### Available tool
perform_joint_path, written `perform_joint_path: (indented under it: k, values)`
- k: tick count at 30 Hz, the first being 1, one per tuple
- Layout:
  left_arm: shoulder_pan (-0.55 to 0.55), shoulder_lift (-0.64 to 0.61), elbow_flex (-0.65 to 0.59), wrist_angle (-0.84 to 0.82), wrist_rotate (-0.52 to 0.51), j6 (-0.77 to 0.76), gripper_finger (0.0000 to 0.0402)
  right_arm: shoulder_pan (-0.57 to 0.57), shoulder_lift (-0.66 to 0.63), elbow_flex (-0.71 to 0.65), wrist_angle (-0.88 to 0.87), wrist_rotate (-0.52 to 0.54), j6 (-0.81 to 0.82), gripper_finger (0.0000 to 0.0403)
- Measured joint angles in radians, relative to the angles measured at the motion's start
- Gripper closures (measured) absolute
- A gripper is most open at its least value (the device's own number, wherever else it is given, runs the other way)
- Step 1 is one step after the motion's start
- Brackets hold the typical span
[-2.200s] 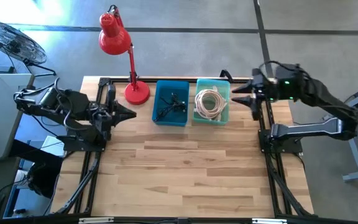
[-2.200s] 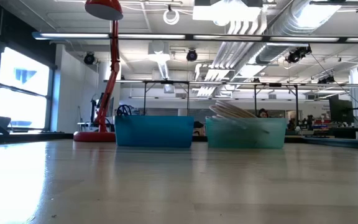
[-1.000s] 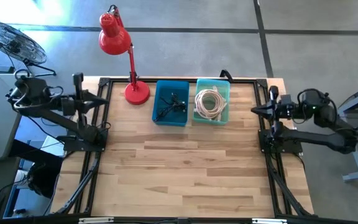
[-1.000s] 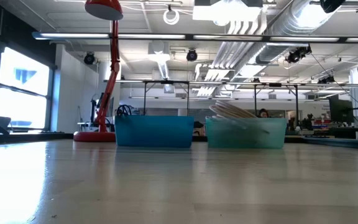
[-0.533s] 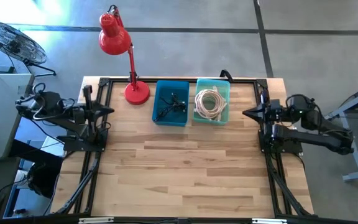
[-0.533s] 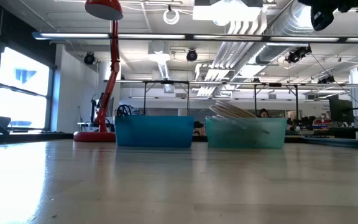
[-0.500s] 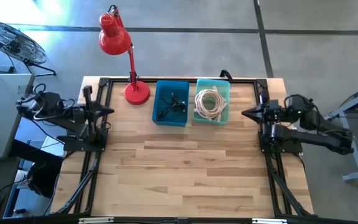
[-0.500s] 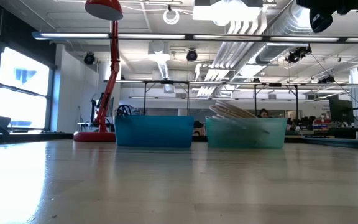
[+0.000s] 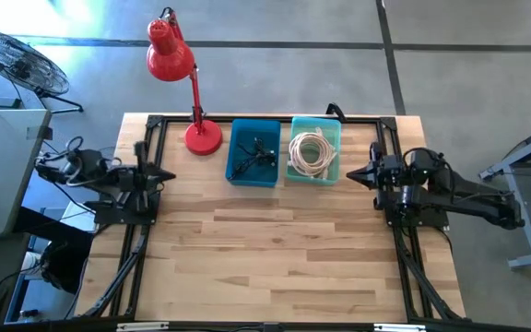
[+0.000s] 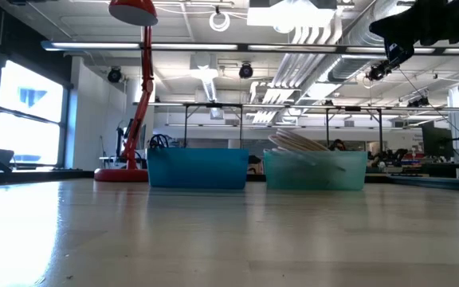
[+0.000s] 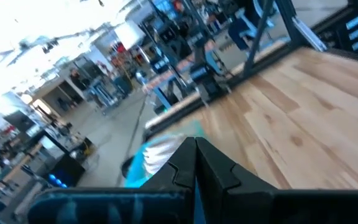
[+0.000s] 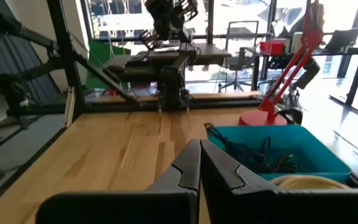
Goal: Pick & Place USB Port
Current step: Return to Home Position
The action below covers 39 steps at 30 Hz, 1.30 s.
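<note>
A blue bin (image 9: 253, 152) at the table's far edge holds dark cables and small dark parts (image 9: 250, 159); they also show in the right wrist view (image 12: 261, 155). Which of them is the USB port, I cannot tell. Beside it a teal bin (image 9: 314, 152) holds a coiled white cable (image 9: 311, 153). My left gripper (image 9: 161, 175) is shut and empty over the table's left edge, pointing right. My right gripper (image 9: 357, 173) is shut and empty just right of the teal bin, pointing left. The right arm (image 10: 425, 22) shows at the low view's top right.
A red desk lamp (image 9: 184, 83) stands on its base (image 9: 203, 137) at the far left, next to the blue bin. Black frame rails (image 9: 135, 249) run along the table's left and right sides. Bare wood (image 9: 265, 249) lies across the middle and near part.
Both arms have folded lower over their bases. My left gripper has come down and turned. My right gripper has gone toward the near edge and down, coming into the low view's top right. The bins have not moved.
</note>
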<state>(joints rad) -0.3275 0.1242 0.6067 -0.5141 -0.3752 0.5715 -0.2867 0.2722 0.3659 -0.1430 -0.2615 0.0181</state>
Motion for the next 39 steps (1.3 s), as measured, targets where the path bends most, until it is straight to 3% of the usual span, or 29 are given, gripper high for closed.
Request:
perform_joint_path:
  k: [15,28,39]
  values:
    - [0.000,-0.001,-0.218,0.168,0.021,-0.057,0.0399,0.000,0.000,-0.201,0.244,-0.037,-0.010,0.0403]
    - [0.000,-0.001,-0.368,0.294,0.079,-0.108,0.0399,0.000,0.001,-0.296,0.318,-0.061,-0.018,0.0403]
    - [0.000,-0.001,-0.436,0.352,0.094,-0.113,0.0399,0.000,0.000,-0.300,0.322,-0.067,-0.018,0.0403]
